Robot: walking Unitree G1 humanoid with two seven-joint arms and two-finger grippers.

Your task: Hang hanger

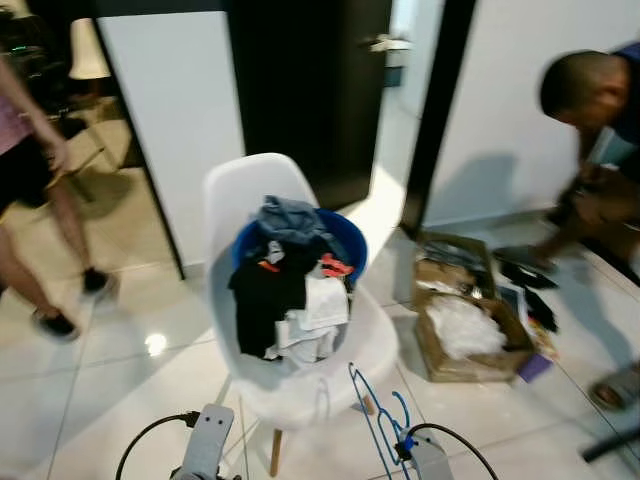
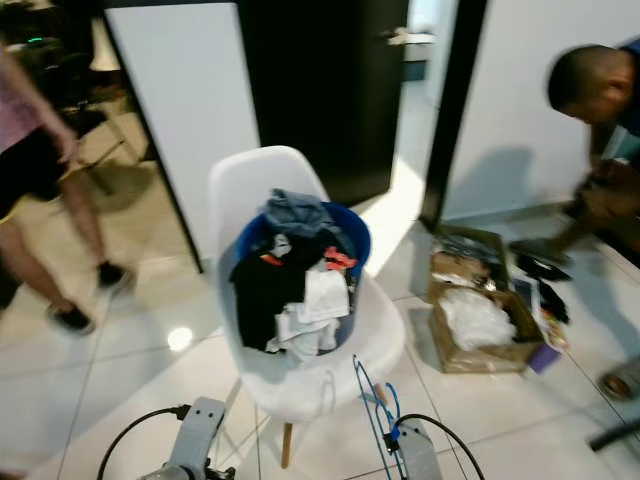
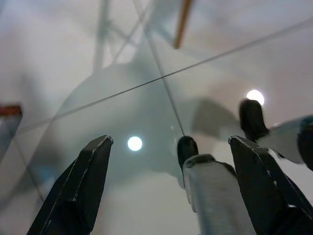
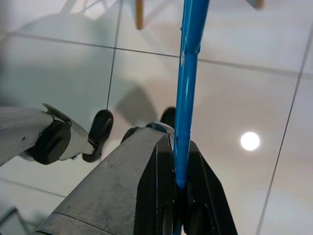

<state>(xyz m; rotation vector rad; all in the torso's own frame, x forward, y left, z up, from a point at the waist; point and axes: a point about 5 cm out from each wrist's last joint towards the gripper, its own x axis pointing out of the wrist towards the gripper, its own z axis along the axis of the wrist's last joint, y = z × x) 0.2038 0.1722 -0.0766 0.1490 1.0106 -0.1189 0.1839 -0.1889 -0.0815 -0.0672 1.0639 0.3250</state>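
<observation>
A blue wire hanger [image 1: 374, 418] stands upright in front of me, just before the white chair [image 1: 240, 195]. In the right wrist view my right gripper [image 4: 179, 182] is shut on the hanger's blue bar [image 4: 189, 73], which runs straight out past the fingers over the tiled floor. My right arm [image 1: 428, 458] shows at the bottom edge below the hanger. My left gripper [image 3: 171, 142] is open with nothing between its fingers and points down at the floor. My left arm [image 1: 206, 445] is low, left of the chair's leg.
On the chair sits a blue basket [image 1: 348, 238] heaped with clothes [image 1: 285, 290]. A cardboard box [image 1: 462, 340] with clutter lies on the floor to the right. One person [image 1: 30, 190] walks at left, another [image 1: 595, 150] bends down at right. A dark door [image 1: 305, 90] stands behind.
</observation>
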